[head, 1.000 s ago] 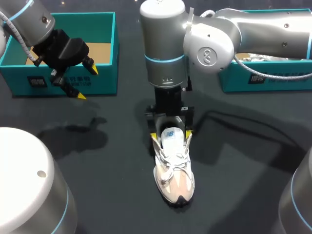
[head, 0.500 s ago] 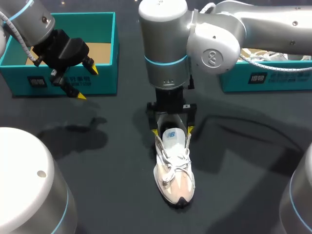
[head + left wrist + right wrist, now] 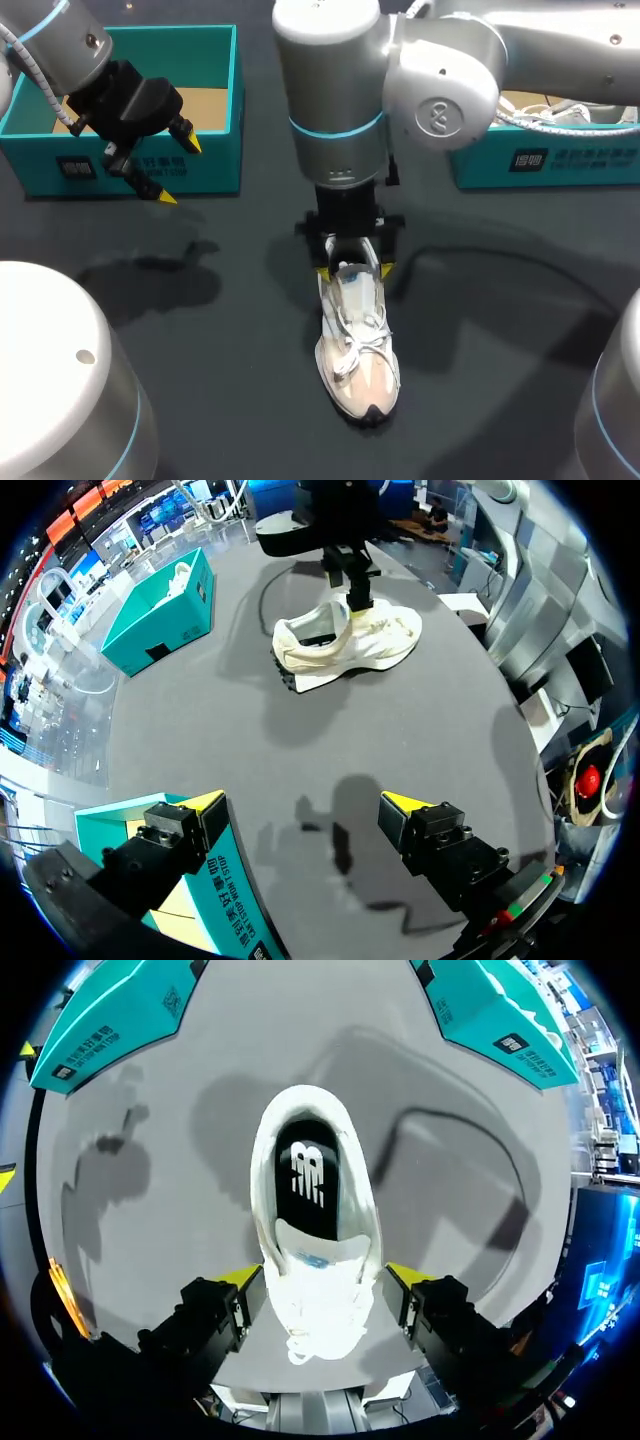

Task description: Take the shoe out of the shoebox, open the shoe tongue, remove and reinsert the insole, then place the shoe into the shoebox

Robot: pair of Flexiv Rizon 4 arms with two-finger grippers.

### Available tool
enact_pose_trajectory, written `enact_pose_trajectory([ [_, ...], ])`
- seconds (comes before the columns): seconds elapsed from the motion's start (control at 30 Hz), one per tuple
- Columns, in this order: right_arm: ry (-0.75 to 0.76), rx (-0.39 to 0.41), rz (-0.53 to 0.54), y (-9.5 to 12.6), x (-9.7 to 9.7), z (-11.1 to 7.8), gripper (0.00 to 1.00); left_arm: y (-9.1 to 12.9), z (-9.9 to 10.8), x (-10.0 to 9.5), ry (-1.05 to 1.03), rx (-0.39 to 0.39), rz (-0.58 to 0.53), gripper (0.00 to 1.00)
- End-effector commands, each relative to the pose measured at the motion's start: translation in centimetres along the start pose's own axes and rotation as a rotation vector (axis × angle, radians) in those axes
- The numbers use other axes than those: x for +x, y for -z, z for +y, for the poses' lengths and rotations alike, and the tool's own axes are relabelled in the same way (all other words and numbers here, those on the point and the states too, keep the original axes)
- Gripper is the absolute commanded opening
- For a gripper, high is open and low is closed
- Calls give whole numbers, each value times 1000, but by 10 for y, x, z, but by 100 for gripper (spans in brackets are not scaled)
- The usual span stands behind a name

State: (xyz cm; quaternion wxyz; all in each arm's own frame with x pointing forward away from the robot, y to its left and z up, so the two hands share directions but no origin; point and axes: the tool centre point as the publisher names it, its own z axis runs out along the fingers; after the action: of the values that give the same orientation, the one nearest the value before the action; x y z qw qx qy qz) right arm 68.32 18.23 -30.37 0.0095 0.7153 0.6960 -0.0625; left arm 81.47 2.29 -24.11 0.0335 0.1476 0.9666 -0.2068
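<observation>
Teal left shoebox at 10 o'clock; right shoebox at 2 holds white item.
Right gripper closing on white sneaker sides; left gripper wide open, empty.

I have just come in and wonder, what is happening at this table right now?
The right gripper is closing on the white and beige sneaker, at its sides by the tongue. The sneaker stands on the dark table, outside the boxes. The left gripper hangs open and empty in front of the teal cardboard shoebox on the left. The black insole lies inside the sneaker.
</observation>
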Motion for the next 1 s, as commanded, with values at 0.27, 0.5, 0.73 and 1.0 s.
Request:
enact_pose_trajectory([
  [0.27, -51, -24, -16, 8, -4, -51, 48, 0, 0, 1, -1, -3, -1, 100],
  [0.5, -42, -50, -22, 1, 0, -53, 44, 0, 0, 1, -1, -3, -1, 100],
  [0.73, -13, -51, -24, -14, -4, -33, 31, 0, 0, 1, -1, -3, -1, 100],
  [1.0, 19, -61, 0, -25, -7, -14, 7, 0, 0, 1, -1, -3, -1, 100],
])
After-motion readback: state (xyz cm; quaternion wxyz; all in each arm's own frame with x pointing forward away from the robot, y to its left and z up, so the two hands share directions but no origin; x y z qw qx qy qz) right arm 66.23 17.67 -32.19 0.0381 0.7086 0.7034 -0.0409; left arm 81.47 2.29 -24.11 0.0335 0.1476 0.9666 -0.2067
